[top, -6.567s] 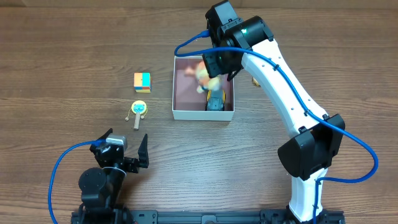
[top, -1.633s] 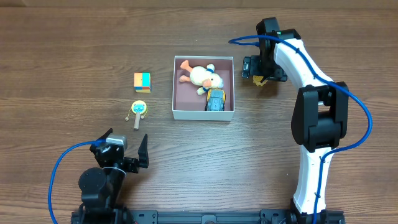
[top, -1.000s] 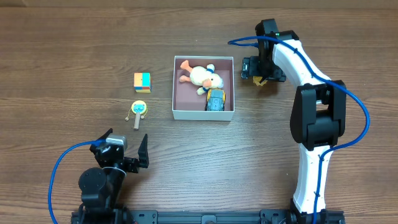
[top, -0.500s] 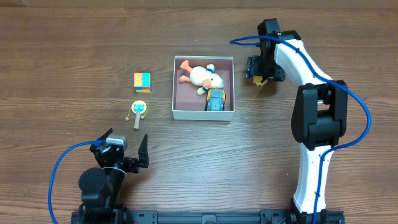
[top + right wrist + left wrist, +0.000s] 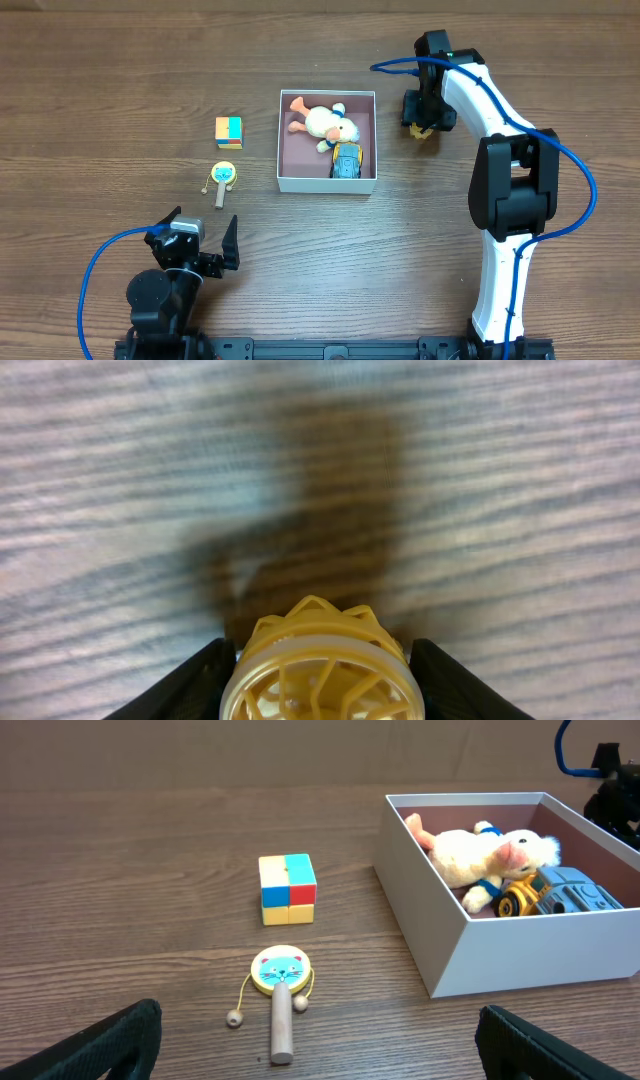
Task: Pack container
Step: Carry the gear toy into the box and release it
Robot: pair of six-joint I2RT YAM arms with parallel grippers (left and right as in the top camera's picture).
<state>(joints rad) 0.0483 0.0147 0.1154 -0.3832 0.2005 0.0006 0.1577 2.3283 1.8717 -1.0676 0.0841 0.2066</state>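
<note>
Change since earlier: right arm [image 5: 472, 95] has swung off the square shallow white-walled box with a mauve-pink floor, the container [image 5: 327, 184], and now reaches down just past its right wall. Over the last second or so its fingers have closed in on a yellow piece. Nothing else has shifted.
Container position: flat on the dark brown wood-grain surface [image 5: 100, 80], near the middle, open side up, with two loose toys to its left and the right tool beside its far right corner.
Container contents: cream and orange plush animal [image 5: 322, 122] lying across the far half. Blue and yellow toy car [image 5: 345, 161] sits against the near wall, touching the plush.
Right tool [image 5: 322, 655]: closed in on a small round yellow lattice piece [image 5: 318, 680], one dark finger against each side of it. Cannot tell whether the piece is lifted off the surface.
Left tool [image 5: 312, 1038]: low near the front edge, spread wide, nothing held.
Loose toys: small multicoloured cube [image 5: 228, 132] sits left of the container, apart from it. Round wooden hand drum with a blue cat face and short stick handle [image 5: 223, 179] lies just nearer than the cube, not touching it.
</note>
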